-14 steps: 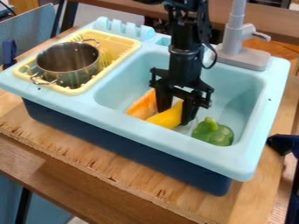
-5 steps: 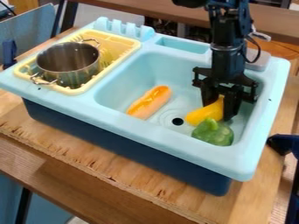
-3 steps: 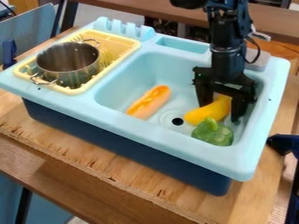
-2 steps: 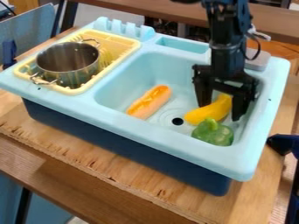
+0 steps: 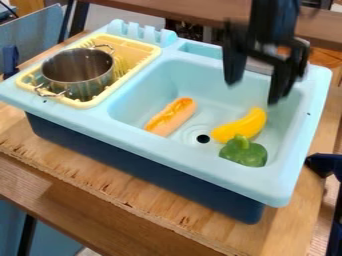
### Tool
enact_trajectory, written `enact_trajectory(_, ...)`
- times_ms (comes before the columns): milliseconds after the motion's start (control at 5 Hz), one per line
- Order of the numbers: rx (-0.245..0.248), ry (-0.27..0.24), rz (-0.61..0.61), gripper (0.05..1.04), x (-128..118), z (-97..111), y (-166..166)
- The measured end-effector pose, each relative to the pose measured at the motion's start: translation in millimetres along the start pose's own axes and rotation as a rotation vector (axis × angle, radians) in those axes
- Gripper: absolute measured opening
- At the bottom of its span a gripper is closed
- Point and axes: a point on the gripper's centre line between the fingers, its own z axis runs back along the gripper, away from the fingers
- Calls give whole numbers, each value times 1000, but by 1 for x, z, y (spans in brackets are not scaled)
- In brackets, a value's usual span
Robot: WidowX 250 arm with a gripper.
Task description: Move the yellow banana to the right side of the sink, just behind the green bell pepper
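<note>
- Near the front of the sink (image 5: 194,157), I see the banana (image 5: 242,126) lying just behind the green pepper (image 5: 244,152); whether they touch, I can't tell.
- Earlier I had that banana beside the hot dog (image 5: 172,117), between my fingers; it has since crossed the basin to the pepper's side.
- Farther up, my gripper (image 5: 253,93) has released it and risen: its fingers stand apart with nothing between them, over the far part of the basin. I judge the banana is set down and resting by itself, so that move looks finished.
- The pepper and hot dog haven't shifted.
- Counting from the near side, I get one wooden table (image 5: 133,200) and one sink on it.
- Inside the basin I count three foods: one pepper, one banana and one hot dog, with one drain hole (image 5: 203,138) among them.
- Toward the back I count one metal pot (image 5: 83,87), in one yellow dish rack (image 5: 140,47), and one gripper.
</note>
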Motion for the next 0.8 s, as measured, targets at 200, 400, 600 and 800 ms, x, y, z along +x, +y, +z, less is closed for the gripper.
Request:
enact_trajectory(200, 36, 135, 54, 999, -33, 37, 5)
enact_trajectory(400, -81, 224, 61, 999, -60, 58, 3)
enact_trajectory(600, -84, 214, 74, 999, -60, 59, 8)
enact_trajectory(800, -84, 214, 72, 999, -60, 59, 7)
